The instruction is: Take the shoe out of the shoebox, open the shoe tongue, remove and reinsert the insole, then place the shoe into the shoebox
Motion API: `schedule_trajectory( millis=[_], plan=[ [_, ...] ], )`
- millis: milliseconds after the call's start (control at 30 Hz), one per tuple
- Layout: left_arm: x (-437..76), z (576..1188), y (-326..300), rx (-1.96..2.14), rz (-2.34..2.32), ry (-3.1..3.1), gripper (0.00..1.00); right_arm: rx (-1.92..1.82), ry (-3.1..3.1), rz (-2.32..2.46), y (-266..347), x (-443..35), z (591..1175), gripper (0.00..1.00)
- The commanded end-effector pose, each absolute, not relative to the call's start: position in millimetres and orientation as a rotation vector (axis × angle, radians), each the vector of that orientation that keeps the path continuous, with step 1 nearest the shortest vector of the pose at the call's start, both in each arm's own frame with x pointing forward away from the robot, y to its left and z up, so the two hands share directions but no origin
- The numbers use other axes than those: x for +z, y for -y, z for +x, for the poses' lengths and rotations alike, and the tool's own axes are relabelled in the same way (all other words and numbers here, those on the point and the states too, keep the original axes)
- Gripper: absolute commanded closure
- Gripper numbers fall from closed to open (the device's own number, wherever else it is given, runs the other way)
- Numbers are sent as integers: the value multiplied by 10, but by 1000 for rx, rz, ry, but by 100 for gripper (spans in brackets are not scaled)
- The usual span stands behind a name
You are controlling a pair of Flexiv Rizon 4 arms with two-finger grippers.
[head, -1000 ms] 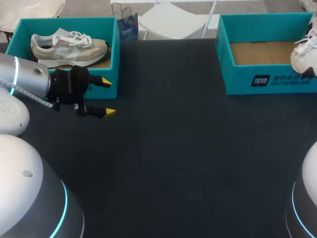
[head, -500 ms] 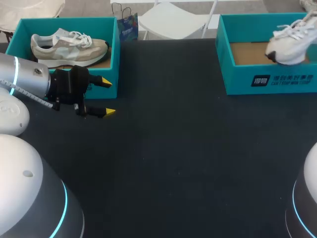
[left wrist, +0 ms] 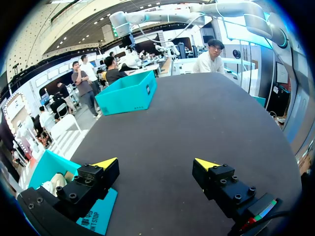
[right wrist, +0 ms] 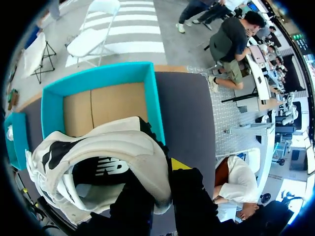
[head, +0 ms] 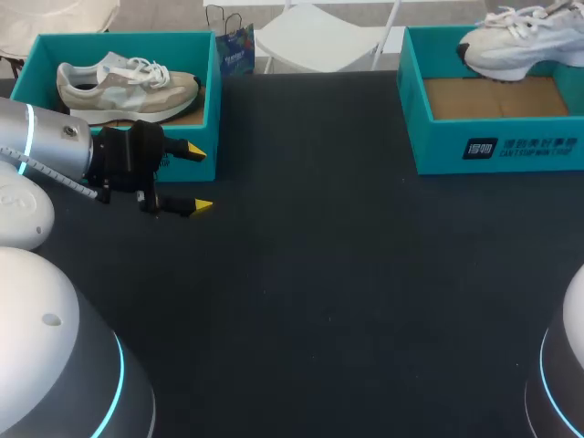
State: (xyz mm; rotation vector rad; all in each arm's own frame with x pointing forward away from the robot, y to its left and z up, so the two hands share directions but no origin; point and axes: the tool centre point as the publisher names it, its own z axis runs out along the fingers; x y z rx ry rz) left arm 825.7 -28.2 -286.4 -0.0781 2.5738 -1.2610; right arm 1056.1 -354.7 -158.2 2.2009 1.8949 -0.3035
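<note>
Clamped at the heel end in the right gripper (right wrist: 158, 181): white shoe (head: 520, 41), aloft over the right shoebox (head: 438, 146), above its far wall. Well apart from that box, across the table (head: 347, 274): second shoebox (head: 212, 91) with a beige shoe (head: 128, 82) inside, and the left gripper (head: 192, 179), fingers spread, holding nothing.

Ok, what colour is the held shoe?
The shoe is white with black panels, clearest in the right wrist view.

The white sneaker (head: 518, 41) with black side panels hangs in the air, sole down and toe toward the table's middle, over the rear wall of the open teal shoebox (head: 497, 151) with its brown cardboard floor.
</note>
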Motion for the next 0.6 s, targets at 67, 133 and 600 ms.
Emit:
schedule_trajectory(
  millis=[67, 133, 600],
  plan=[
    [-2862, 8255, 285, -1257, -78, -2576, 0, -310, -1901, 2203, 3550, -1563, 10589, 100],
    [-2862, 8255, 285, -1257, -78, -2576, 0, -266, -1884, 2238, 3478, -1615, 10560, 100],
    [-2862, 8255, 285, -1257, -78, -2576, 0, -223, -1627, 2310, 3459, -2063, 10695, 100]
  ],
)
